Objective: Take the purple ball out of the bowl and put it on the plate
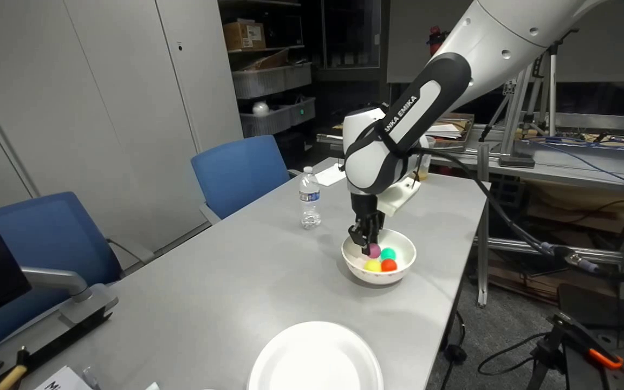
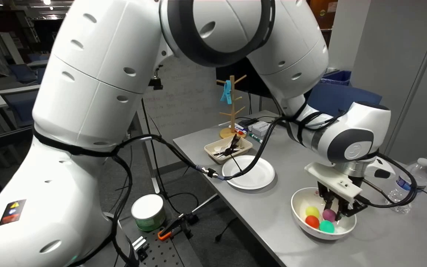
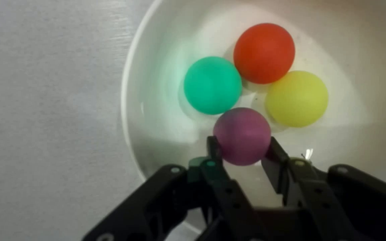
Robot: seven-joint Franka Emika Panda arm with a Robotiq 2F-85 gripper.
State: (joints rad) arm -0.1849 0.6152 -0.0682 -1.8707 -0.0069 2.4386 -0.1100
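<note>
The white bowl (image 1: 379, 278) stands on the table and also shows in an exterior view (image 2: 301, 202) and the wrist view (image 3: 125, 93). The purple ball (image 3: 242, 134) is between my gripper's fingertips in the bowl, with a finger touching it on each side. It also shows in both exterior views (image 1: 375, 251) (image 2: 329, 215). My gripper (image 3: 243, 144) points down into the bowl, shut on the purple ball. Whether the ball touches the bowl's bottom is not clear. The flat white plate (image 1: 316, 363) lies apart from the bowl, also in an exterior view (image 2: 250, 174).
A red ball (image 3: 264, 53), a yellow ball (image 3: 297, 98) and a green ball (image 3: 212, 85) lie in the bowl close to the purple ball. A water bottle (image 1: 310, 197) stands near the bowl. A cutlery tray (image 2: 217, 157) and a wooden rack (image 2: 232, 107) stand beyond the plate.
</note>
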